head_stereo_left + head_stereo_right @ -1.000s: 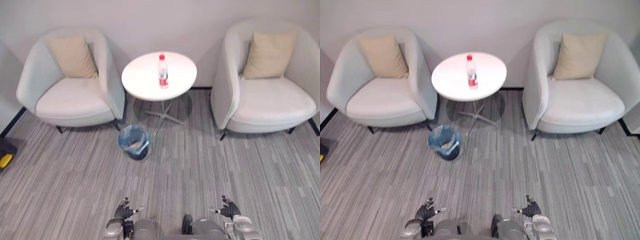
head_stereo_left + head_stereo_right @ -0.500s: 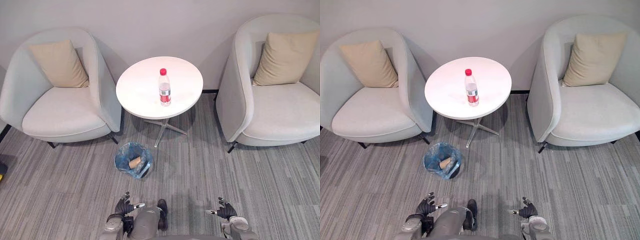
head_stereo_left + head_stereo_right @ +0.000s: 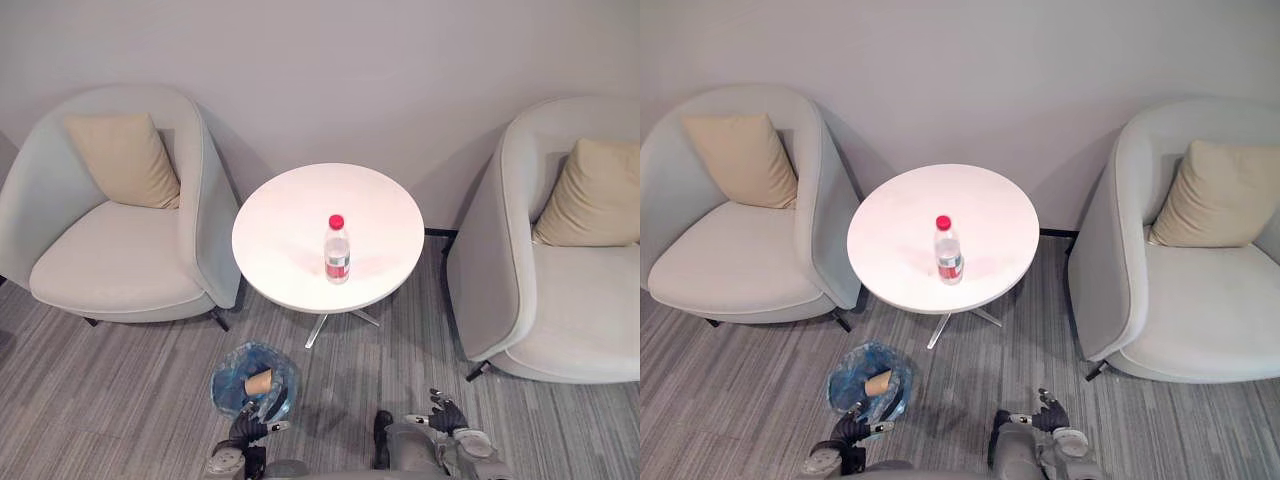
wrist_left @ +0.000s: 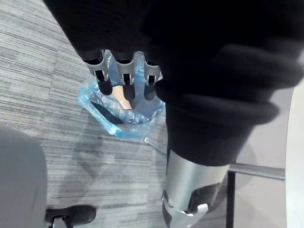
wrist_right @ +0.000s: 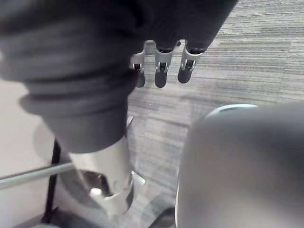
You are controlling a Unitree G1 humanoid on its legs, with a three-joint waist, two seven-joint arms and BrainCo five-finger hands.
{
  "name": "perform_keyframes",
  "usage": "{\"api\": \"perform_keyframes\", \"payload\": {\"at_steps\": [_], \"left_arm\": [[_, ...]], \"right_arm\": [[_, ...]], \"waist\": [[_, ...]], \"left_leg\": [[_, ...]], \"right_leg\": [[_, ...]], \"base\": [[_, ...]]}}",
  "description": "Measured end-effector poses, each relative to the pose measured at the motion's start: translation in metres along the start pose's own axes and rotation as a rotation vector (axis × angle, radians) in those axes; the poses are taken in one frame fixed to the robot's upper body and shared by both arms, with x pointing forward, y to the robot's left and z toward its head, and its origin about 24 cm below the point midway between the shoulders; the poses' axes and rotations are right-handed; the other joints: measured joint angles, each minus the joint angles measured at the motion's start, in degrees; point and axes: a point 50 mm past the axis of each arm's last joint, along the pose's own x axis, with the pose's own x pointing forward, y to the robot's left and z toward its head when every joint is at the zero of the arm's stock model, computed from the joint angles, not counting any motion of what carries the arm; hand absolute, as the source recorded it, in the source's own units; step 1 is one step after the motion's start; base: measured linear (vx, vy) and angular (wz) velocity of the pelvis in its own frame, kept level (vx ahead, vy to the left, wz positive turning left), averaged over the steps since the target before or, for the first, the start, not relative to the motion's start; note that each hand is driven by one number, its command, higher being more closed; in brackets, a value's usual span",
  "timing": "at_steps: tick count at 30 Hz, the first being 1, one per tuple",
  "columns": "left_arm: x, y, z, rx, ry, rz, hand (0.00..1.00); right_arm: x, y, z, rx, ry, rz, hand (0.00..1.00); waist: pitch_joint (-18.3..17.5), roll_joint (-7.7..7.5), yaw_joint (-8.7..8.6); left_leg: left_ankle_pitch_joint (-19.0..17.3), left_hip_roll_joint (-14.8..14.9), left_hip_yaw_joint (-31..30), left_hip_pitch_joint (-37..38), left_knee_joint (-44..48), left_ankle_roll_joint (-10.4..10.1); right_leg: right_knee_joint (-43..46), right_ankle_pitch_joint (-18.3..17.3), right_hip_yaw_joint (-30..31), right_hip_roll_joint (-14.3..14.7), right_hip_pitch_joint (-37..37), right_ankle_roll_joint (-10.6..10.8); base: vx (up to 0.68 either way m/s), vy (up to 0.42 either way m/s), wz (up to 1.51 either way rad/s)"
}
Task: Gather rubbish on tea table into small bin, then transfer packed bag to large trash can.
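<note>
Left wrist view: blue-lined small bin (image 4: 135, 126), tan cup (image 4: 119, 98) inside; left hand (image 3: 245, 430) and right hand (image 3: 447, 414) slack, empty

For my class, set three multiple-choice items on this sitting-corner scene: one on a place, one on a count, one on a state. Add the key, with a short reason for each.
1. Where is the clear plastic bottle with the red cap?
A) on the round white table
B) on the grey carpet
C) in the blue-lined bin

2. How many beige square cushions are there?
A) one
B) two
C) four

3. How is the bottle placed?
A) lying on its side
B) upright, cap on
C) crushed flat

Key: 1 A, the bottle stands near the middle of the tabletop. 2 B, one cushion leans in each pale grey armchair. 3 B, its red cap points up.
</note>
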Motion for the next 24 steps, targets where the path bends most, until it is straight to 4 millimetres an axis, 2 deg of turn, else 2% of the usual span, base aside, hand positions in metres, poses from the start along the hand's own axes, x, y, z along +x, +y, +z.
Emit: {"api": "perform_keyframes", "payload": {"at_steps": [1,3,4,5,7,9,11,12,13,14,16,18,24], "left_arm": [[0.000,0.000,0.000,-0.002,0.000,0.001,0.00],[0.001,-0.002,0.004,-0.045,-0.011,0.000,0.00],[0.002,-0.004,0.004,-0.066,-0.013,-0.002,0.00],[0.001,-0.011,0.006,-0.088,-0.023,-0.014,0.00],[0.000,-0.014,0.005,-0.090,-0.026,-0.021,0.00],[0.000,-0.014,0.004,-0.088,-0.024,-0.022,0.00],[-0.001,-0.014,0.003,-0.090,-0.020,-0.019,0.00],[-0.001,-0.015,0.003,-0.089,-0.020,-0.021,0.00],[-0.001,-0.015,0.001,-0.083,-0.014,-0.025,0.00],[-0.002,-0.013,-0.001,-0.079,-0.007,-0.020,0.00],[-0.001,-0.008,-0.001,-0.061,-0.006,-0.012,0.00],[-0.001,-0.006,-0.001,-0.058,-0.005,-0.008,0.00],[-0.002,-0.002,-0.007,-0.050,0.020,-0.001,0.00]], "right_arm": [[0.000,-0.001,0.000,0.007,0.001,-0.004,0.00],[-0.003,-0.006,-0.008,0.039,0.018,-0.029,0.00],[-0.004,-0.007,-0.011,0.038,0.027,-0.033,0.00],[-0.006,-0.008,-0.016,0.038,0.032,-0.038,0.00],[-0.007,-0.008,-0.018,0.046,0.035,-0.042,0.00],[-0.007,-0.008,-0.018,0.048,0.040,-0.040,0.00],[-0.006,-0.006,-0.016,0.052,0.039,-0.037,0.00],[-0.006,-0.007,-0.017,0.056,0.041,-0.040,0.00],[-0.007,-0.010,-0.018,0.057,0.048,-0.048,0.00],[-0.007,-0.008,-0.019,0.061,0.051,-0.044,0.00],[-0.007,-0.001,-0.019,0.073,0.052,-0.035,0.00],[-0.007,0.004,-0.020,0.078,0.054,-0.029,0.00],[-0.007,0.006,-0.020,0.055,0.056,-0.018,0.00]], "waist": [[0.00,0.06,-0.31],[0.12,0.64,-0.93],[0.20,0.78,-0.87],[0.28,1.14,-0.31],[0.43,1.24,-0.10],[0.35,1.60,0.00],[0.35,1.62,-0.03],[0.20,1.86,0.04],[-0.14,2.47,0.18],[-0.39,2.36,0.23],[-0.74,0.73,0.11],[-0.95,0.26,0.24],[-1.57,0.25,0.35]], "left_leg": [[0.04,0.42,-0.60,0.01,0.36,-0.09],[-0.56,2.79,-2.40,-0.61,6.80,-2.05],[-0.76,4.00,-2.54,-2.46,12.36,-3.64],[-0.35,6.84,-0.79,-7.16,25.22,-5.23],[-0.62,9.36,2.14,-10.34,29.80,-4.79],[-0.79,9.10,3.99,-12.62,25.83,-4.52],[-0.68,6.67,2.71,-14.04,16.89,-4.67],[1.28,4.69,0.18,-14.30,9.33,-5.86],[6.87,3.64,-0.38,-13.35,6.55,-4.73],[7.03,3.15,0.19,-12.45,5.73,-4.58],[7.34,1.85,0.98,-10.38,3.40,-3.74],[7.47,1.24,1.46,-10.00,2.37,-3.43],[8.76,-0.20,2.12,-7.99,-1.70,-2.38]], "right_leg": [[0.42,-1.01,-0.86,0.06,0.28,-0.35],[-0.67,-3.04,-4.31,1.16,4.42,-1.65],[-1.96,-3.80,-5.37,1.84,6.92,-1.97],[-4.50,-4.51,-6.95,3.23,11.36,-2.68],[-6.77,-4.55,-7.79,4.22,14.02,-2.76],[-8.31,-4.50,-7.85,3.80,15.63,-2.60],[-8.25,-4.79,-7.16,2.52,16.02,-1.94],[-7.76,-4.98,-6.65,1.87,16.15,-1.22],[-7.44,-5.37,-5.07,2.38,16.52,-0.37],[-7.78,-5.23,-4.23,2.03,16.89,0.09],[-9.05,-5.25,-2.96,0.59,17.60,0.93],[-9.35,-5.18,-2.03,0.16,17.43,1.05],[-10.48,-5.09,-0.44,-0.51,17.58,1.54]], "base": [[0.33,-0.292,0.48],[0.26,-0.239,0.63],[0.27,-0.228,0.62],[0.25,-0.203,0.54],[0.15,-0.102,0.29],[0.13,-0.023,0.02],[0.18,0.068,-0.14],[0.18,0.121,-0.29],[0.18,0.112,-0.30],[0.18,0.110,-0.25],[0.15,0.101,-0.11],[0.09,0.091,-0.06],[0.03,0.042,-0.04]]}}
